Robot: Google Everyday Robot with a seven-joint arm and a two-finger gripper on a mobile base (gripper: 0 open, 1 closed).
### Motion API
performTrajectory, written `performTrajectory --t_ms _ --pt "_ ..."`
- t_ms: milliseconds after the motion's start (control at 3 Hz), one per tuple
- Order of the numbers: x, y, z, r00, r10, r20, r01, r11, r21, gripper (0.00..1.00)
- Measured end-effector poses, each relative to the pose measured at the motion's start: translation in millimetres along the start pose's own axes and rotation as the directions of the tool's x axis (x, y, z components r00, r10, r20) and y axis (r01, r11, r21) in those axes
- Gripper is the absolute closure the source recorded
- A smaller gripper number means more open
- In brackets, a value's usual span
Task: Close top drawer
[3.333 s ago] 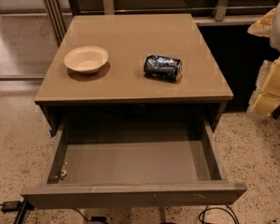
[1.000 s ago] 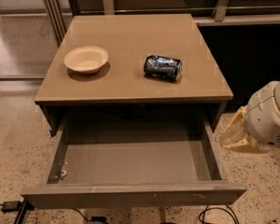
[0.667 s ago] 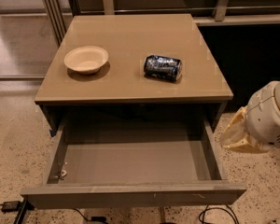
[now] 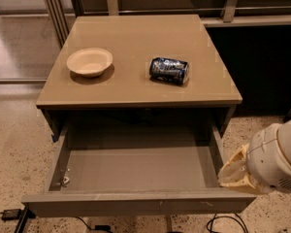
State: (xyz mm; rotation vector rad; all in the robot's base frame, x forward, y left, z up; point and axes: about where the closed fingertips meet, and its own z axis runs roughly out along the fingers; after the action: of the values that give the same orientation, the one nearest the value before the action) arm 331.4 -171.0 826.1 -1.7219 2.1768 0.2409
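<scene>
The top drawer (image 4: 136, 166) is pulled far out of the grey-brown cabinet. Its grey inner tray is empty except for a small pale object (image 4: 64, 181) in the front left corner. Its flat front panel (image 4: 136, 204) runs along the bottom of the camera view. My gripper (image 4: 235, 171), cream-coloured on a white rounded arm (image 4: 279, 159), is at the right, just outside the drawer's right side wall near its front right corner.
On the cabinet top (image 4: 136, 89) stand a beige bowl (image 4: 89, 62) at the left and a dark can (image 4: 169, 70) lying on its side at the right. Cables (image 4: 9, 213) lie on the speckled floor below the drawer. A rail and metal posts stand behind.
My arm has come down from the upper right edge to beside the drawer's front right corner, and has sunk a little lower over the last second. The drawer has not moved.
</scene>
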Motion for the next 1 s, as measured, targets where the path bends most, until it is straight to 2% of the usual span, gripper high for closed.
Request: performTrajectory --t_ms 333,667,1000 --pt "3.7 33.5 42.2 0.997 0.039 0.061 -0.034 0.9962 -0.080 1.00" --pt "3.2 57.2 84.6 0.994 0.050 0.097 -0.036 0.9899 -0.137 1.00" --pt "-0.7 67.4 122.4 0.994 0.030 0.109 -0.011 0.9858 -0.168 1.00"
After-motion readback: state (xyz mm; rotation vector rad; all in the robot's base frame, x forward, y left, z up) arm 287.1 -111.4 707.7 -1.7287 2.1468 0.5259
